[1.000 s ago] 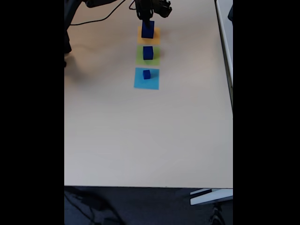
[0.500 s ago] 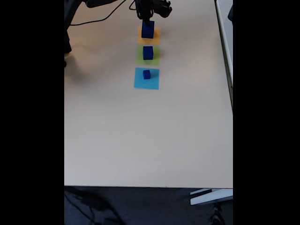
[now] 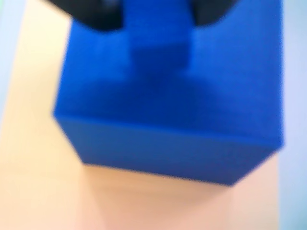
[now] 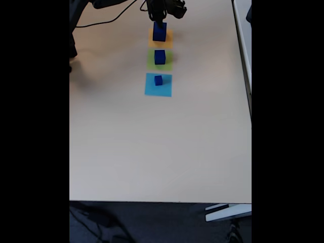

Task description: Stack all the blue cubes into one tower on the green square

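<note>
Pale beige table [image 4: 152, 147] filled the fixed view's centre. We logged three squares in a column near the top: orange square [image 4: 167, 36] under the large cube [image 4: 159, 31], green square [image 4: 167, 61] under the medium cube [image 4: 160, 56], light-blue square [image 4: 164, 87] under the small cube [image 4: 158, 80]. Gripper [image 4: 160, 21] sat at the large cube's top; grip state we couldn't tell. Wrist view was blurred, large cube [image 3: 168, 124] close on orange.

A beige table [image 4: 152, 147] is seen filling the middle of the fixed view. Near its top centre, an orange square [image 4: 167, 37] and a light-blue square [image 4: 158, 90] are laid flat. A black cable [image 4: 109, 19] is seen at upper left.
</note>
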Controlling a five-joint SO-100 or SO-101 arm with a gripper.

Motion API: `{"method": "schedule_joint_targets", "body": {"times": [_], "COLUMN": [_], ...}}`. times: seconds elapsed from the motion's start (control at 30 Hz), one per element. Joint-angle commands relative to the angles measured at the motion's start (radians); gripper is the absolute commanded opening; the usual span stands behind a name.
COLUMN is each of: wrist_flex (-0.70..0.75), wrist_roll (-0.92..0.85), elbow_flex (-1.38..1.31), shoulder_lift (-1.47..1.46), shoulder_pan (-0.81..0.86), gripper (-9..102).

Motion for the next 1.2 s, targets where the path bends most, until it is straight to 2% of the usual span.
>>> {"method": "schedule_joint_targets", "body": {"times": [0.0, 0.3, 0.57, 0.8, 1.17], "wrist_flex": [-0.011, -0.005, -0.012, -0.035, -0.158], "wrist_roll": [-0.043, -0.195, -0.262, -0.287, -0.284], "elbow_flex": [-0.061, 0.031, 0.183, 0.264, 0.390], "shoulder_lift": [0.107, 0.225, 0.316, 0.347, 0.359], "shoulder_pan": [0.026, 0.121, 0.195, 0.233, 0.247], "gripper": [1, 0, 0, 0, 0]}}
